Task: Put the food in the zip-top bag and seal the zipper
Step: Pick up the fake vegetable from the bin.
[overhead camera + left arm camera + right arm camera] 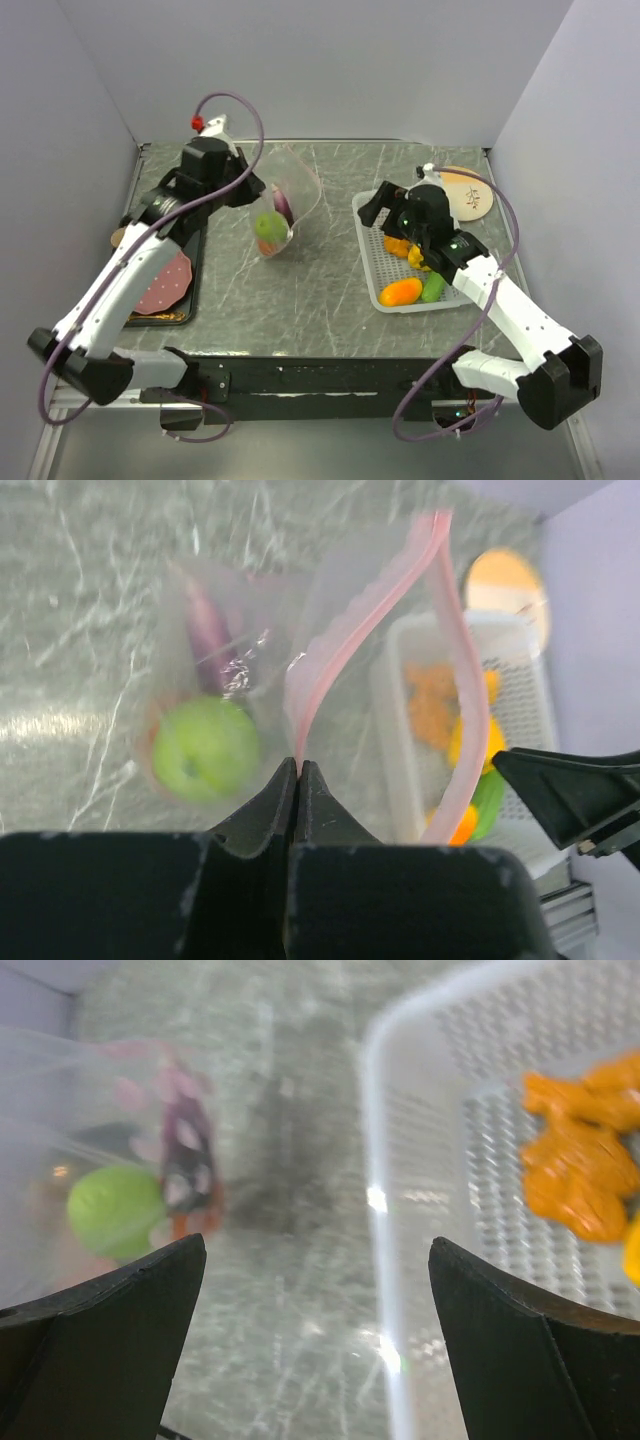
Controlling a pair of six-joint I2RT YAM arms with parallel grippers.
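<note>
The clear zip-top bag (296, 190) hangs open at the table's middle. My left gripper (255, 192) is shut on its pale pink zipper (345, 645), fingertips pinched on the strip's near end (299, 767). A green apple (205, 748) and a purple eggplant (208, 640) lie inside the bag, with a red-orange piece under them (270, 248). My right gripper (378, 210) is open and empty over the left edge of the white basket (385, 1210). The basket holds an orange mango (400, 291), a green cucumber (433, 288), a yellow pepper (416, 259) and a lumpy orange piece (580, 1170).
A black tray (192, 262) with a flat reddish-pink slab (165, 285) lies at the left under my left arm. A round wooden disc (472, 195) sits at the back right. Grey walls close the table's back and sides.
</note>
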